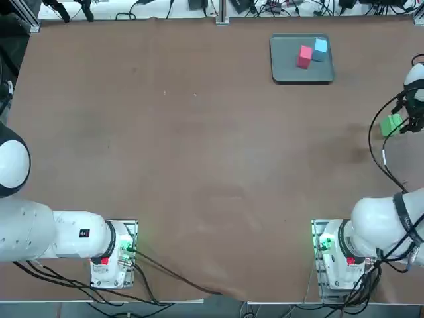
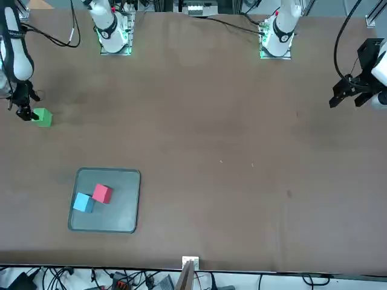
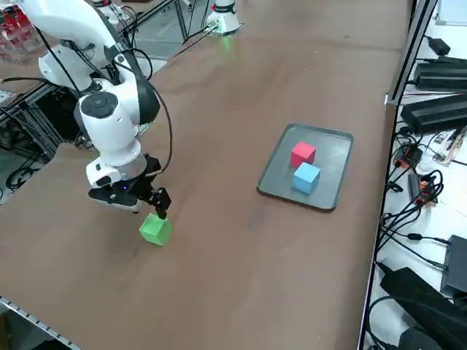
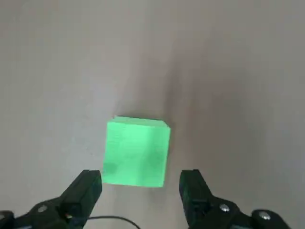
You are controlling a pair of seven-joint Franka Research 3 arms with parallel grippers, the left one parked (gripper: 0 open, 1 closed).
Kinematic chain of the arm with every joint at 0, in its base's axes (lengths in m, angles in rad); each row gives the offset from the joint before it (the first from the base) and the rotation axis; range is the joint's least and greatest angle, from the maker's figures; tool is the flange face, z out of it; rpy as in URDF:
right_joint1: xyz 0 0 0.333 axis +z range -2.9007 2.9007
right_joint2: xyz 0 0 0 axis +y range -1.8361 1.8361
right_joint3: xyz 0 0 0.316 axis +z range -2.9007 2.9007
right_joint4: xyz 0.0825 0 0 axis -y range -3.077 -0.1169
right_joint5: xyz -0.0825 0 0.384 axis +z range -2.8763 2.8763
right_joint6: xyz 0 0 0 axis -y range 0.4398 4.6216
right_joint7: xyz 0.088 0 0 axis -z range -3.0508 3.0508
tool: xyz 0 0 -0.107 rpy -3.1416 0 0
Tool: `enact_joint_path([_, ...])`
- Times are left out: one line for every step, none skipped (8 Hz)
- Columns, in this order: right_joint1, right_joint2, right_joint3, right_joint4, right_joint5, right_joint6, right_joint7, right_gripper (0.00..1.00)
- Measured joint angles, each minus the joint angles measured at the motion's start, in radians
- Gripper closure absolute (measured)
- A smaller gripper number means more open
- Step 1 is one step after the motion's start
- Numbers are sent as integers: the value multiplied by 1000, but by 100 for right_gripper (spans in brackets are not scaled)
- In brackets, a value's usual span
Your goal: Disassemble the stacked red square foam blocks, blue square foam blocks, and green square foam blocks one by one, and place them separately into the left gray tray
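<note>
Right gripper being held with fingers spread, nothing pinched; small bright-green matte foam cube just ahead of fingertips, resting on bare brown tabletop. No writing legible.

a big brown table holds the things. a flat gray tray lies on it near the far edge. a green block sits alone on the table, well apart from the tray.
</note>
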Motion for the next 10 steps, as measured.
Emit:
enact_joint_path([0,18,1,0,0,27,0,0])
enact_joint_path([0,32,2,0,1,40,0,0])
enact_joint_path([0,40,6,0,1,47,0,0])
enact_joint_path([0,41,8,0,1,48,0,0])
enact_joint_path([0,41,8,0,1,49,0,0])
enact_joint_path([0,42,8,0,1,52,0,0])
enact_joint_path([0,46,8,0,1,60,0,0])
enact_joint_path([0,56,8,0,2,71,0,0])
enact_joint_path([0,62,8,0,2,82,0,0])
enact_joint_path([0,69,8,0,2,94,0,0])
